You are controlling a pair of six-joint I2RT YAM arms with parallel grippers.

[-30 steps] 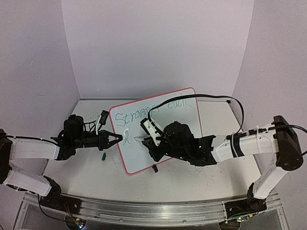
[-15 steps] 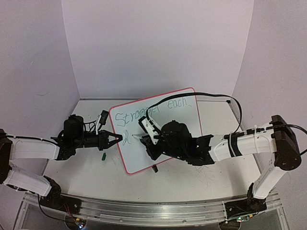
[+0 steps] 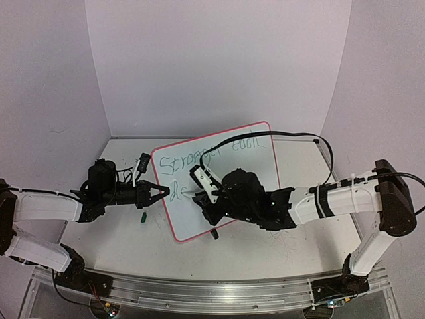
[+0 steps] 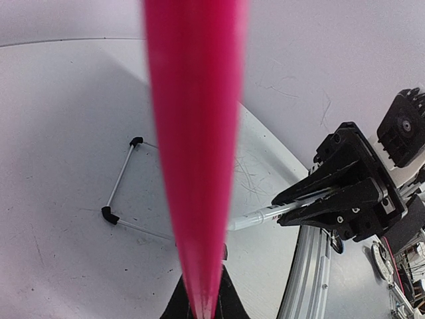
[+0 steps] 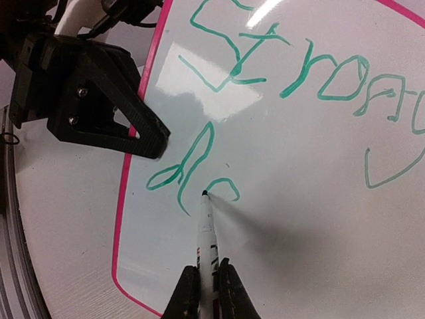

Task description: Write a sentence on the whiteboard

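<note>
The whiteboard (image 3: 260,166), white with a pink rim, lies tilted mid-table. My left gripper (image 3: 162,193) is shut on its left rim; in the left wrist view that rim (image 4: 196,153) is a blurred pink band running up from my fingertips. The sentence (image 3: 199,159) is in green: "Stronger each" on the top line and, below it, a "d" (image 5: 182,171) followed by a small open loop. My right gripper (image 5: 207,292) is shut on a white marker (image 5: 208,236) whose tip touches the board at that loop. Over the board's lower middle sits the right gripper (image 3: 202,194).
A small green cap (image 3: 142,216) lies on the table left of the board. One black clip foot (image 3: 214,233) shows at the board's near edge. A black cable (image 3: 292,135) arcs over the board's far right corner. A thin wire prop (image 4: 119,193) with black tips shows beside the rim.
The marker has added a small loop after the "d" on the second line, and the right gripper has shifted slightly left. The left gripper has stayed on the rim.
</note>
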